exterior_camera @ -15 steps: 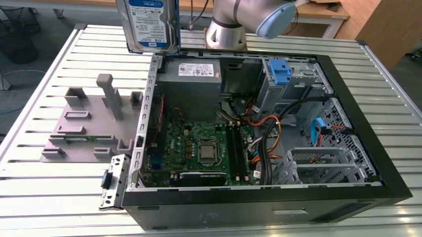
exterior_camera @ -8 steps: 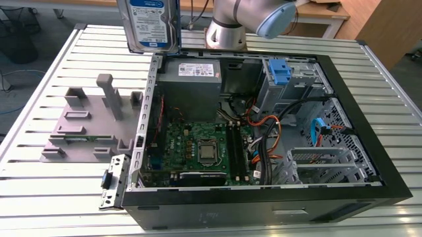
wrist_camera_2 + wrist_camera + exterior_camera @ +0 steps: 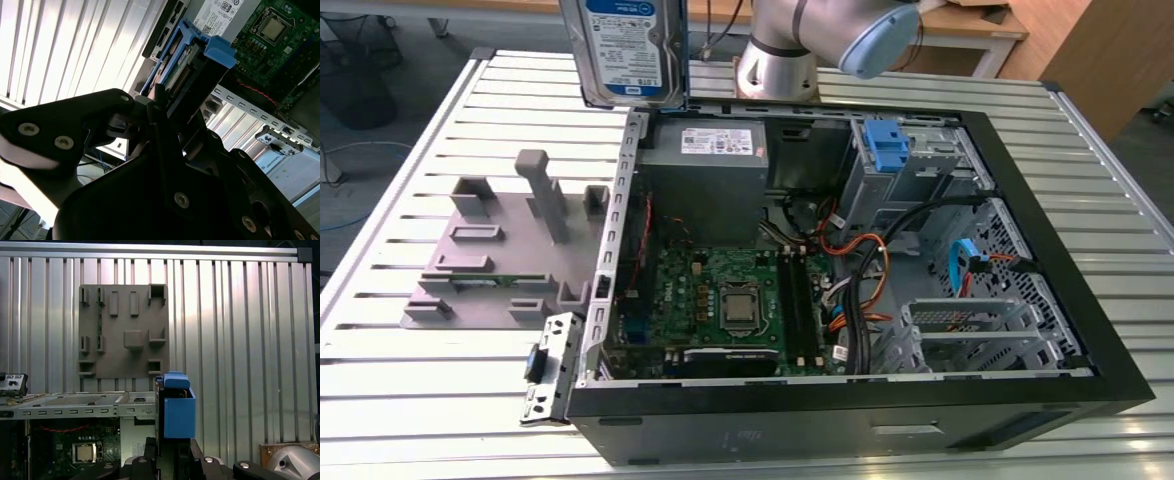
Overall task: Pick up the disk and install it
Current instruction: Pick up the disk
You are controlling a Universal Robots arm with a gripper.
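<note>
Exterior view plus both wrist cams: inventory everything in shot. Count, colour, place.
disk: 1, silver, white-and-blue label, blue side rails; in the air, over the table's far side
computer case: 1, black, open; lying on the table
power supply: 1, grey, white sticker; inside the case, far end
motherboard: 1, green; case floor
latch: 1, blue; inside the case, far end
cables: several, black, orange and blue; beside the motherboard
fixture plate: 1, grey; on the table, at the exterior view's left of the case
table: 1, silver, slatted
arm: 1, silver; behind the case
gripper: 1, black; shut on the disk
</note>
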